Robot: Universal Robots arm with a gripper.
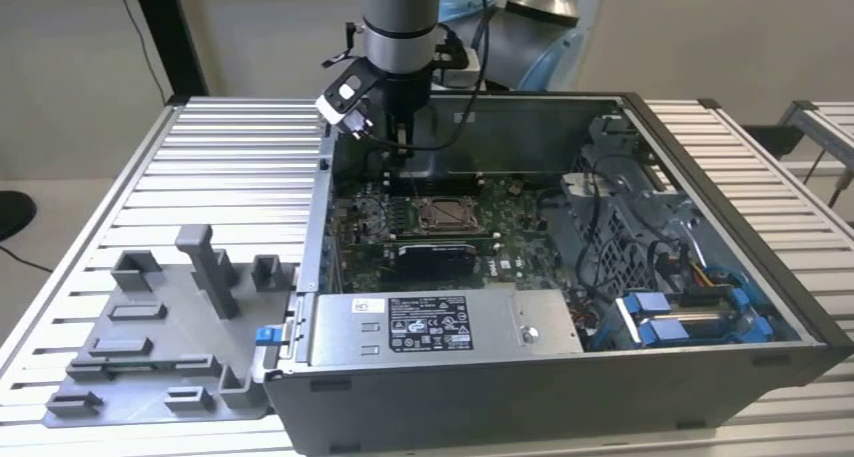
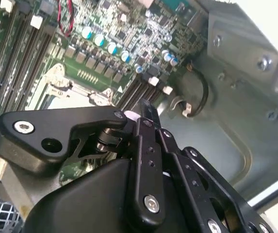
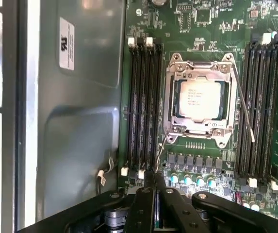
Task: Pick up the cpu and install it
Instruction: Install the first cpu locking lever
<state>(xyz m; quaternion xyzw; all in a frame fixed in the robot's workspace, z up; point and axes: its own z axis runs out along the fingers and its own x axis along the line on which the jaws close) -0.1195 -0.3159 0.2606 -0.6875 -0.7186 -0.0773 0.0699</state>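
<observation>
A ribbed metal table (image 1: 200,167) is carrying an open case (image 1: 747,147), with a pale wall behind.

**Fingers.** In the first wrist view the fingers (image 3: 144,204) are standing closed together, with nothing visible between them. They are hanging low inside the case, just above the board.

**Cpu.** The cpu (image 3: 199,99) is lying flat in the socket (image 3: 175,97), silvery top up, ahead of the fingertips and apart from them. A bank of memory slots (image 3: 141,107) is running just beside the fingertips.

**Risks (judgement).**
- The thin lever (image 3: 244,109) beside the socket, on its side away from the fingers, is sitting at a slant and seems unlatched, so the cpu may be resting loose. A knock could shift it and harm the contacts beneath.
- The fingertips are working close to the slot clips and a fine wire (image 3: 160,153). A sideways drift could catch either.

**Writing.**
- A black-and-white label (image 1: 430,327) is showing on the grey box (image 1: 534,322), well clear of the fingers.
- A white label (image 3: 67,43) is showing on the case wall.
- Faint print is showing on the cpu top.
- None of it is being transcribed.
</observation>
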